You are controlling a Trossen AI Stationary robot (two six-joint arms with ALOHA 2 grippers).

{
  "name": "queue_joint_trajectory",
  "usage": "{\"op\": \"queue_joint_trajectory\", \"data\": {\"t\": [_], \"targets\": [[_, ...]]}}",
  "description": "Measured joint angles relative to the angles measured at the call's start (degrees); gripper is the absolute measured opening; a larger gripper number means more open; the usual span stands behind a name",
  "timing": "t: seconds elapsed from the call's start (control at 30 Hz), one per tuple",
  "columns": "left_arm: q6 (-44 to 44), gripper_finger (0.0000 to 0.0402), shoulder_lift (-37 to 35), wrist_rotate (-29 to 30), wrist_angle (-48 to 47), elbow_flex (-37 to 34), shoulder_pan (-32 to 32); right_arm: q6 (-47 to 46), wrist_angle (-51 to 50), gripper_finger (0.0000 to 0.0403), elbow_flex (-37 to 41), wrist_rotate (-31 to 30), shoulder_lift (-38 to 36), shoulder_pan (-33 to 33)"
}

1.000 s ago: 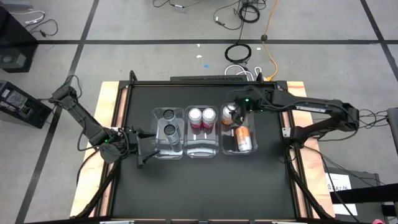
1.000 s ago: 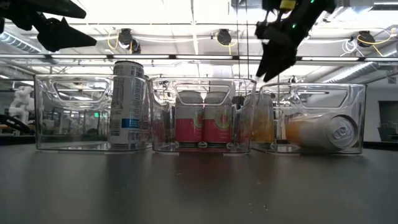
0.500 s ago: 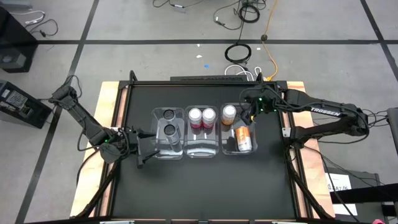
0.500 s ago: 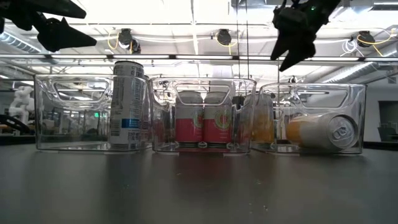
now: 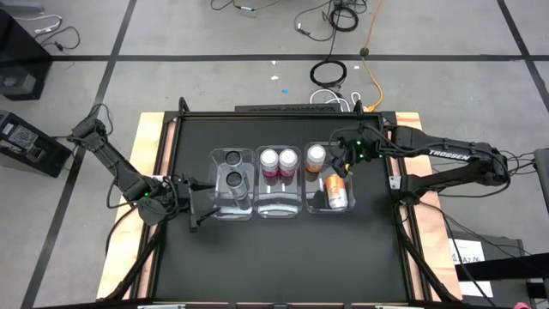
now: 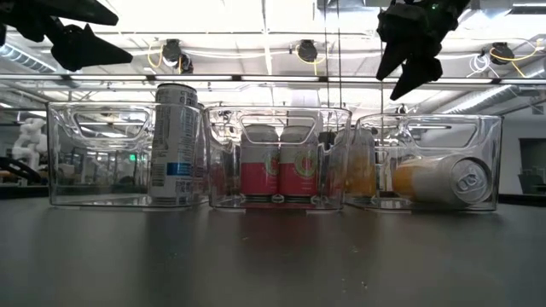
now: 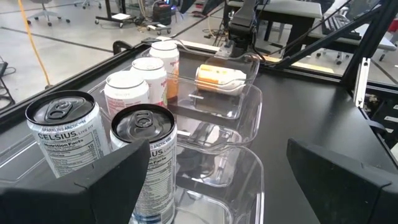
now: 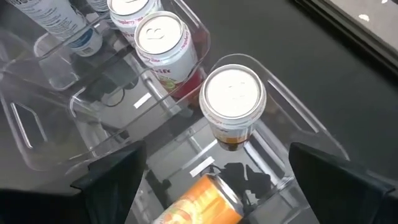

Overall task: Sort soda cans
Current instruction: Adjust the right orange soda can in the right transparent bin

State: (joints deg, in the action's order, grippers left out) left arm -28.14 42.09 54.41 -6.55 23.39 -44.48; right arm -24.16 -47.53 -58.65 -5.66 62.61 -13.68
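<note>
An upright orange soda can with a silvery top [image 5: 316, 155] stands at the far end of the right clear rectangular plastic bin [image 5: 328, 207], with a second orange can [image 5: 335, 191] lying on its side nearer. The two pink-red cans [image 5: 278, 160] fill the middle bin [image 5: 276, 206], the two silver-and-white cans [image 5: 232, 168] the left bin [image 5: 232, 210]. The right pincer [image 5: 343, 161] hovers just beside the upright orange can, wide open and empty. The left pincer [image 5: 201, 210] waits open over the black worktop [image 5: 274, 257] near the left bin.
</note>
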Motion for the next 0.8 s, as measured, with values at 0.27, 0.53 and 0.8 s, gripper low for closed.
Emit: {"op": "queue_joint_trajectory", "data": {"t": [0.27, 0.53, 0.8], "targets": [[2.04, 0.0386, 0.0, 0.02, -0.68, -0.01, 0.0, -7.71, 0.02, 0.0387, 0.0, -1.52, 0.0, 2.97], [5.02, 0.0386, 0.0, 0.7, -1.92, -0.01, 0.53, -17.67, 0.07, 0.0387, 0.0, -7.65, 0.02, 8.55], [5.05, 0.0386, 0.0, 0.9, -2.03, 0.01, 1.54, -24.35, 1.63, 0.0387, 0.0, -10.78, 0.04, 14.12]]}}
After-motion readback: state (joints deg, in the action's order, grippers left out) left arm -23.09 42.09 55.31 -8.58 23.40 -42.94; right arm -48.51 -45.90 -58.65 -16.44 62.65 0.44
